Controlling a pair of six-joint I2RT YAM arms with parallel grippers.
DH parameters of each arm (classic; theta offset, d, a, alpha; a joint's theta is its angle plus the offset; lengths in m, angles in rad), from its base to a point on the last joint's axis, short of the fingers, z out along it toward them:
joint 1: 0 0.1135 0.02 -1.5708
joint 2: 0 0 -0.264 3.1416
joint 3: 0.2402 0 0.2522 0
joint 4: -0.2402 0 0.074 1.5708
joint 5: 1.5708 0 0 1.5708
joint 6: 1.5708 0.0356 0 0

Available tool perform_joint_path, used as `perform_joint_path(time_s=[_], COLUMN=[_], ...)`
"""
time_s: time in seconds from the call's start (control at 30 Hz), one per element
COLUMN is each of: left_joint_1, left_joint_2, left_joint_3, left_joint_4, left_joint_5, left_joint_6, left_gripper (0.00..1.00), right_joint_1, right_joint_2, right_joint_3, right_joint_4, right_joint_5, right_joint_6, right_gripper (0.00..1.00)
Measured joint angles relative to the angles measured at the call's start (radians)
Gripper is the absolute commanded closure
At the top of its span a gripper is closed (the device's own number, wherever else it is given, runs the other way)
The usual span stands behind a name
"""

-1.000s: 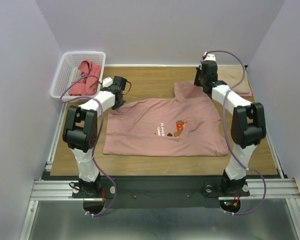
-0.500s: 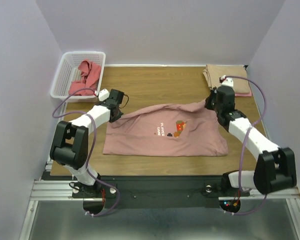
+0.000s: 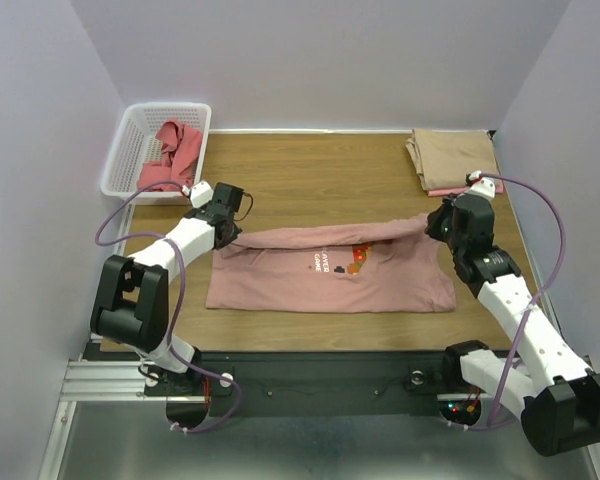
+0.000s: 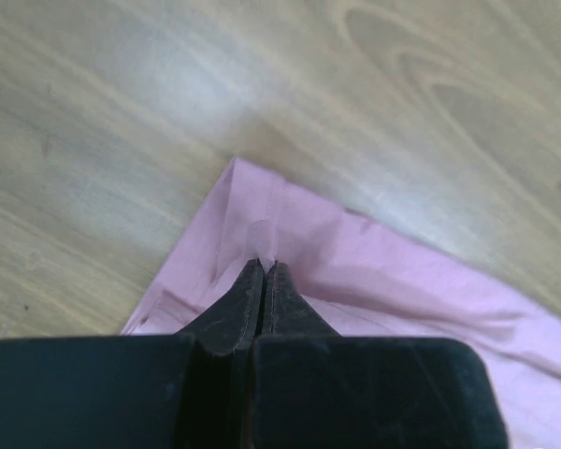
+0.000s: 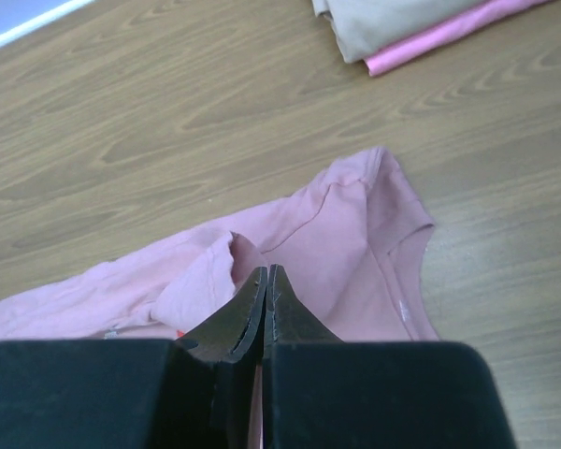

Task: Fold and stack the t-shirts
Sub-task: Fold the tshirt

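The dusty pink t-shirt [image 3: 330, 280] with the pixel-game print lies on the table [image 3: 320, 170], its far edge lifted and folded toward the front. My left gripper [image 3: 232, 228] is shut on the shirt's far left edge; in the left wrist view [image 4: 264, 265] cloth is pinched between the jaws. My right gripper [image 3: 438, 222] is shut on the far right edge; in the right wrist view [image 5: 266, 271] a fold of pink cloth [image 5: 206, 271] bunches at the fingertips. A folded tan tee on a pink one [image 3: 452, 160] lies at the back right. A coral-red tee [image 3: 172, 155] is in the basket.
The white lattice basket [image 3: 130, 145] stands at the back left, over the wooden board's corner. The folded stack also shows at the top of the right wrist view [image 5: 402, 28]. Grey walls close in the table on three sides.
Both grippers have pulled the shirt's far edge toward the front, so the shirt is folding over itself. The right arm has swung out to the right and forward.
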Motion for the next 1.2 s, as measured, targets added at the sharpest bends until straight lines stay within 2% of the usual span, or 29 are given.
perform_joint_path(time_s=[0.33,0.5,0.63,0.9,1.2], left_joint_1=[0.012,0.013,0.013,0.013,0.013], left_joint_2=[0.103,0.152,0.144,0.025,0.005], left_joint_3=[0.275,0.319,0.264,-0.001,-0.086], left_joint_4=[-0.044,-0.051,-0.038,-0.007,0.051], left_joint_5=[-0.060,-0.077,-0.083,-0.068,-0.019], left_joint_6=[0.050,0.068,0.068,0.052,0.041], left_gripper=[1.00,1.00,1.00,1.00,1.00], right_joint_1=[0.000,0.000,0.000,0.000,0.000], right_joint_2=[0.058,0.064,0.042,-0.073,-0.123], right_joint_3=[0.003,0.003,0.003,-0.023,-0.085], right_joint_4=[-0.062,-0.066,-0.082,-0.160,-0.288], right_joint_5=[0.046,0.056,0.056,0.064,0.093], right_joint_6=[0.002,0.002,0.002,0.068,0.182], right_gripper=[1.00,1.00,1.00,1.00,1.00])
